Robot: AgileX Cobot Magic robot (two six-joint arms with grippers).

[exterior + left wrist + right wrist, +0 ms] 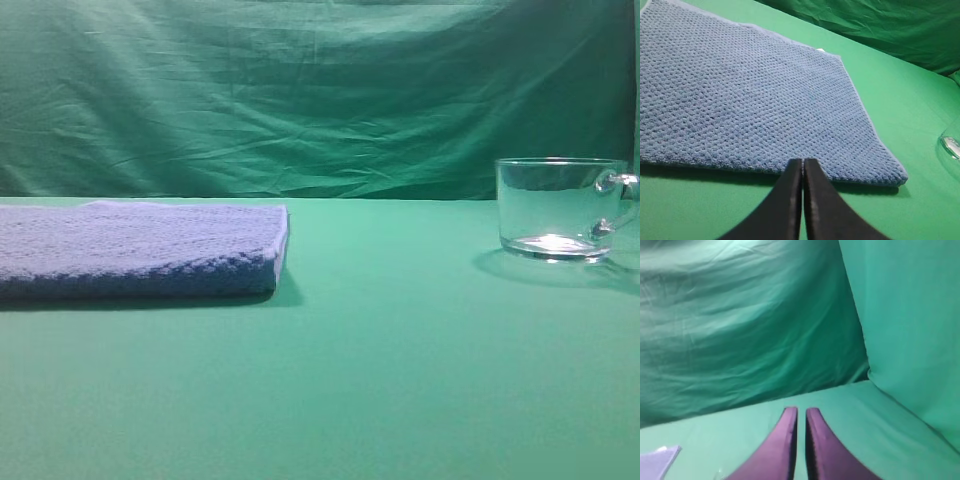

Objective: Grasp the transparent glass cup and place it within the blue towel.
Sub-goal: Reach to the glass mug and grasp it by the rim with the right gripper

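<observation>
Both grippers, left (802,167) and right (801,415), fingers pressed together, holding nothing. Transparent glass cup (552,208) upright, empty, well apart from blue towel (140,248).

Even, soft light w/ green cast; short shadows under blue towel (140,250) & transparent glass cup (555,208); slight blur.

no readable text, labels, brands or numbers anywhere

Towel (140,250) lies left, cup (556,208) far right, well apart.
</observation>
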